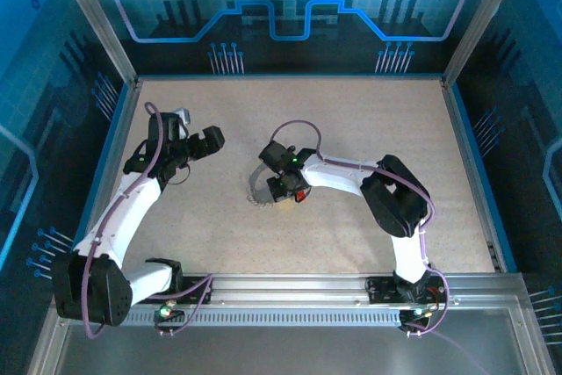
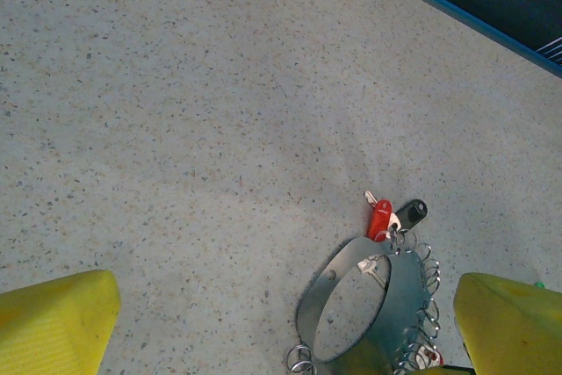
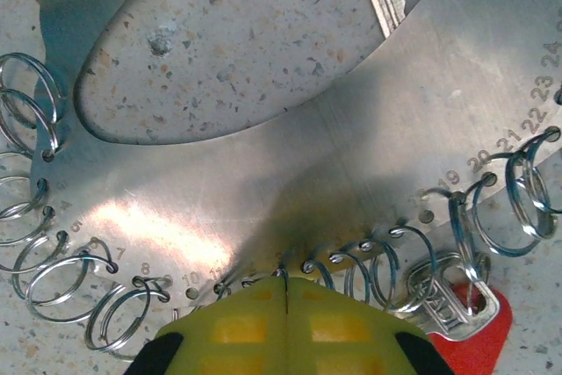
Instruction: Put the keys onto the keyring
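The flat silver keyring plate (image 3: 351, 155), rimmed with small wire rings (image 3: 61, 274), lies on the speckled desk (image 2: 176, 129), a red-headed key (image 2: 379, 218) and a dark-headed key (image 2: 411, 212) at its edge. Right yellow fingers (image 3: 237, 322) are clenched at that rim; left yellow fingers (image 2: 57, 322) gape, released.

The table (image 1: 351, 129) is a flat, beige, speckled top with a blue edge along its far side and both flanks. The keyring (image 1: 257, 189), a thin metal ring plate with numbered holes and small split rings (image 3: 39, 98) along its rim, rests on the table near the centre. A red key (image 2: 379, 219) and a dark key (image 2: 411, 212) lie on the table just beside the plate's rim, and a silver key (image 2: 373, 268) lies within its opening.
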